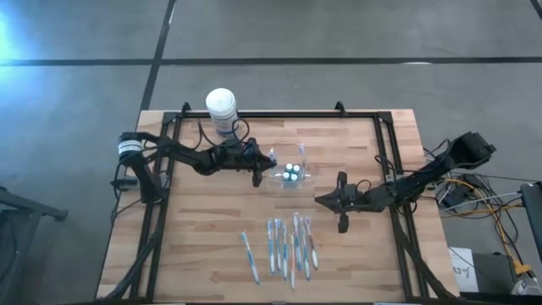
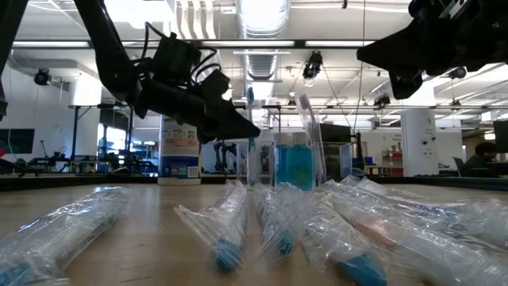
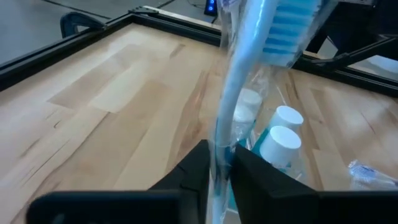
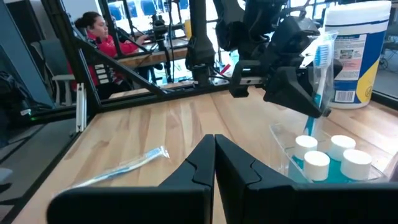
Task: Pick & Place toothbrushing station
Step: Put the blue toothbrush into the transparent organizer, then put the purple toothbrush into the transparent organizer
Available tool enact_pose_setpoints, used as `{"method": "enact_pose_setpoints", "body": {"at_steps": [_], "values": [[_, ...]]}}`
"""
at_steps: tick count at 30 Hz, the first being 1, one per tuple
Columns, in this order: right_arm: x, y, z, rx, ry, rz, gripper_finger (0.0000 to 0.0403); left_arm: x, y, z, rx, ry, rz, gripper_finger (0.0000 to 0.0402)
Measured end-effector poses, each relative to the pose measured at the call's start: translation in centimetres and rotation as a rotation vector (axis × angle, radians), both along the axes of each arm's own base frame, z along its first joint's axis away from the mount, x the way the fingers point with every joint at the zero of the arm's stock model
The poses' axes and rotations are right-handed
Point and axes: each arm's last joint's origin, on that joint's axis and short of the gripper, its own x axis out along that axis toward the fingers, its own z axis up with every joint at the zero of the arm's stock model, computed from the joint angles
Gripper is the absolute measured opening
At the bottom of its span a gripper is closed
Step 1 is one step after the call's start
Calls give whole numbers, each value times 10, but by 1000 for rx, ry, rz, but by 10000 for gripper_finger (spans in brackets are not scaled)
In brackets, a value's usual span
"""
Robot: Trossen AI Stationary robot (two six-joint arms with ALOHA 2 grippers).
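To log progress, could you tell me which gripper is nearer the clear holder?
Left. The left gripper, holding a wrapped toothbrush, is at the holder; the right gripper hovers apart, shut.

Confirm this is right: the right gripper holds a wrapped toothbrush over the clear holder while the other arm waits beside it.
Wrong arm. The left gripper holds the wrapped toothbrush over the clear holder, as the right wrist view shows; the right gripper, shut and empty, waits beside it.

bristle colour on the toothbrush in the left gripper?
Blue and white bristles on the wrapped toothbrush held by the left gripper; the left wrist view shows it best.
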Motion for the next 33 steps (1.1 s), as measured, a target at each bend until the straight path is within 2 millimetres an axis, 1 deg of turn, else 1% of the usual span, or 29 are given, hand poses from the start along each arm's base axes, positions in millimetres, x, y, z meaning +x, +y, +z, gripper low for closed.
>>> {"method": "enact_pose_setpoints", "body": {"at_steps": [6,10,14,21,25,27,30,33], "values": [[0,0,0,6,1,-1,8,-2,1,1,-3,17,3,132],[0,0,0,6,1,-1,8,-6,-1,11,37,23,-7,178],[-1,0,-1,4,5,-1,8,-15,-3,27,107,52,-18,204],[-1,-1,-2,1,10,-1,8,-42,-9,66,210,69,13,211],[-1,-1,-3,0,14,-1,8,-65,-16,93,232,42,13,211],[-1,-1,-3,0,13,-1,8,-80,-21,105,218,31,17,211],[-1,-1,-3,-2,14,-1,8,-105,-31,117,182,40,-24,209],[-2,-1,-4,-3,21,-1,8,-129,-43,116,175,8,-59,196]]}}
